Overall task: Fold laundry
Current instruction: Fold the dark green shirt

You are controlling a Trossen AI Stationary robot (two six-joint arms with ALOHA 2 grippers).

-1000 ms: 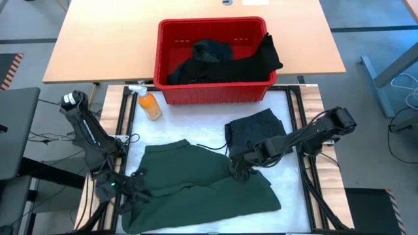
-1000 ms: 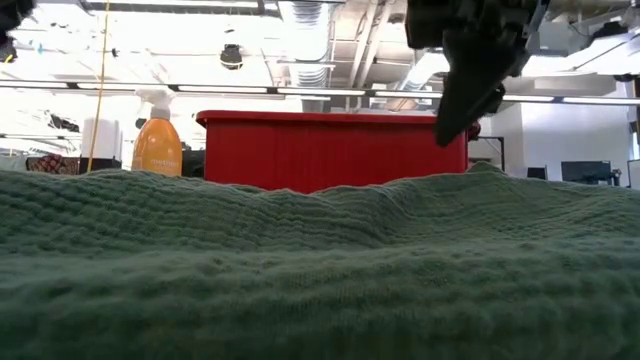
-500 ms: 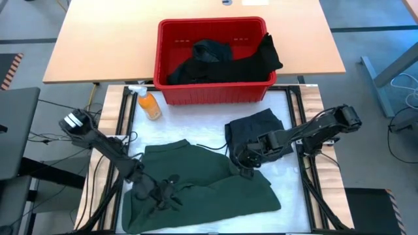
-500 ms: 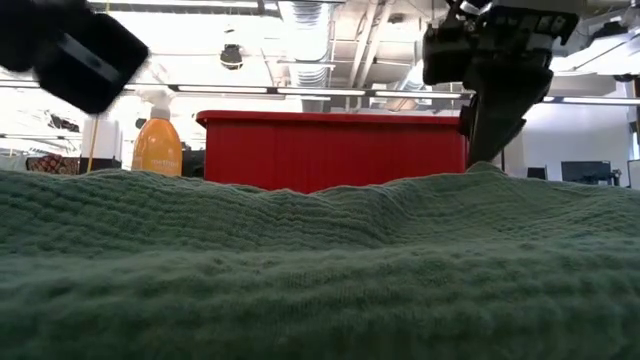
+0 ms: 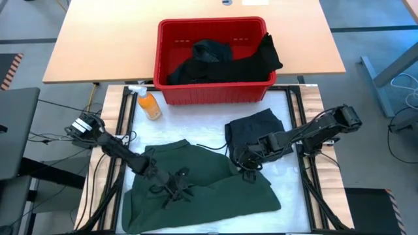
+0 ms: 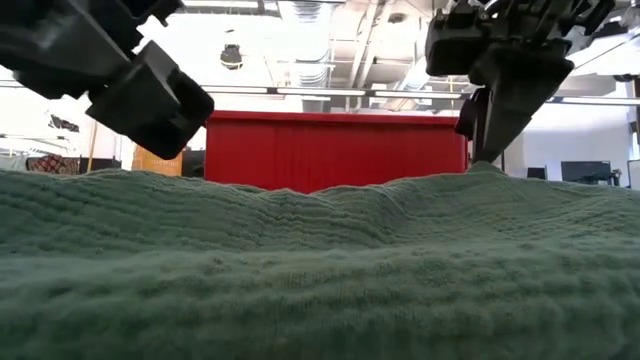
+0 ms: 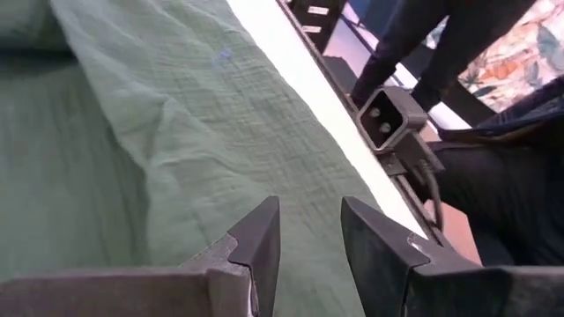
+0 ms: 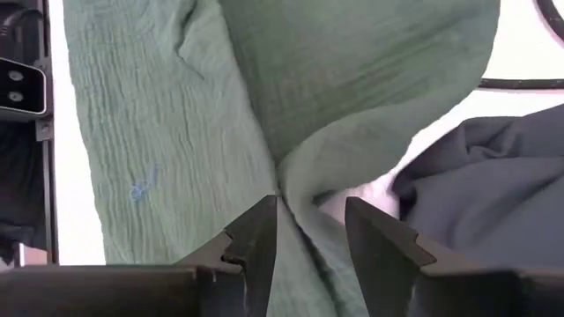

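We hold the left hand [image 5: 175,189] and right hand [image 5: 247,168] part open and empty over the green shirt [image 5: 215,189], spread flat on the worktop [image 5: 287,189] for folding.

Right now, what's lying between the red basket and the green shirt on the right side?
In the high view, a folded black garment lies between the red basket and the green shirt.
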